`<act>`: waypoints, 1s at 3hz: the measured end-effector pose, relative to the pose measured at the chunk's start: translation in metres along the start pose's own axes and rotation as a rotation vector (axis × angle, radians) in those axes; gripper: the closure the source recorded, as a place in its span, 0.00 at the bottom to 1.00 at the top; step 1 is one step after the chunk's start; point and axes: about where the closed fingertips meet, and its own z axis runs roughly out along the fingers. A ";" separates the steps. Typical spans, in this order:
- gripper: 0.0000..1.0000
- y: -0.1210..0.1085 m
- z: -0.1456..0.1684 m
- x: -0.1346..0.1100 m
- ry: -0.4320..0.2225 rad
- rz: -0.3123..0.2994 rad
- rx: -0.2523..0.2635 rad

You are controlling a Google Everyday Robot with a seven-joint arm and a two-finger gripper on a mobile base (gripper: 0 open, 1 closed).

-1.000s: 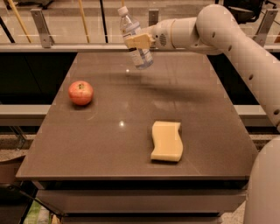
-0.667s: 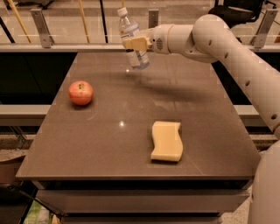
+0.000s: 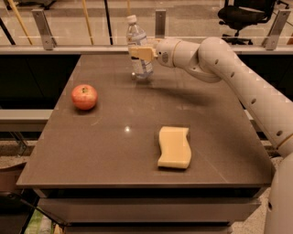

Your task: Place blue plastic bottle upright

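The blue plastic bottle (image 3: pixel 138 48) is clear and bluish with a white cap. It stands nearly upright at the far middle of the brown table (image 3: pixel 114 151), its base at or just above the surface. My gripper (image 3: pixel 139 52) reaches in from the right on a white arm and is shut around the bottle's middle. The tan fingers (image 3: pixel 143 53) cover part of the label.
A red apple (image 3: pixel 84 96) sits on the left of the table. A yellow sponge (image 3: pixel 174 147) lies front right of centre. A glass railing with metal posts (image 3: pixel 42 28) runs just behind the table's far edge. An office chair (image 3: pixel 245 13) stands beyond it.
The gripper has carried the bottle slightly left and lower toward the table's far side. The bottle now stands more upright. The apple and sponge have not moved.
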 end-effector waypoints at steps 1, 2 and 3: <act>1.00 -0.005 0.000 0.015 -0.042 0.019 0.014; 1.00 -0.009 0.000 0.025 -0.068 0.038 0.022; 1.00 -0.009 0.000 0.023 -0.068 0.038 0.022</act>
